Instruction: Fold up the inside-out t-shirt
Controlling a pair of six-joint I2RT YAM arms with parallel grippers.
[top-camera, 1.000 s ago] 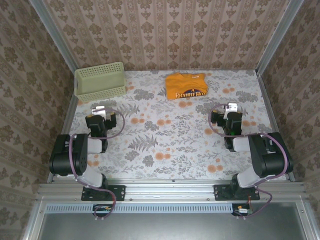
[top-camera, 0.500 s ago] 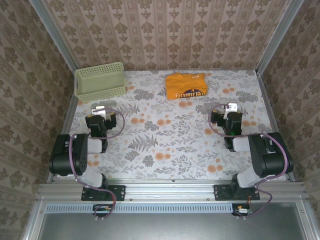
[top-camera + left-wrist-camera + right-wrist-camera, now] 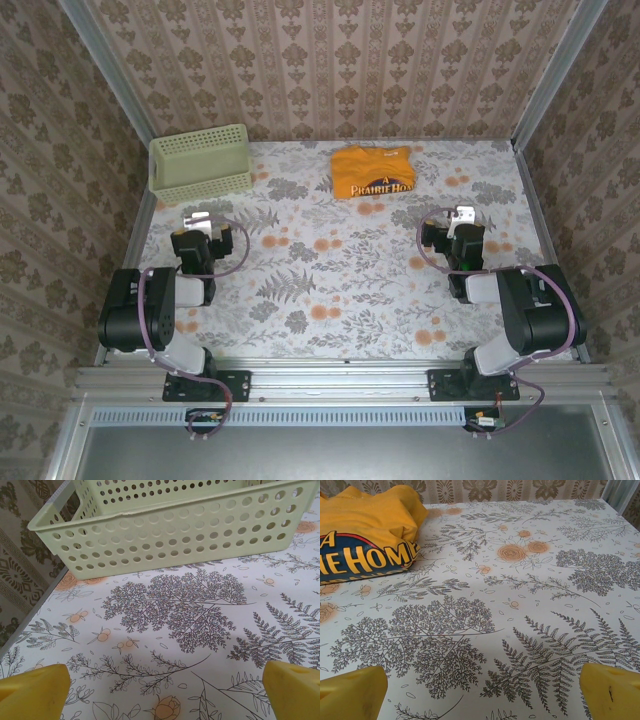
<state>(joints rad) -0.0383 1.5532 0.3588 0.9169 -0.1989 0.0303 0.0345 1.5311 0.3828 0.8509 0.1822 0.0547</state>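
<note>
The orange-yellow t-shirt [image 3: 373,172] lies folded into a compact rectangle at the back middle of the table, its pale yellow printed lettering facing up. In the right wrist view the t-shirt [image 3: 365,535] fills the upper left corner. My left gripper [image 3: 198,219] rests low over the left side of the table, open, with nothing between its yellow fingertips [image 3: 32,690]. My right gripper [image 3: 460,216] sits on the right side, in front of and to the right of the shirt, also open and empty, its yellow fingertips [image 3: 612,692] far apart.
A pale green mesh basket [image 3: 199,164] stands at the back left corner, close ahead of the left gripper [image 3: 168,687], the basket's near wall [image 3: 170,540] spanning that view. Patterned walls enclose the floral table [image 3: 330,280] on three sides.
</note>
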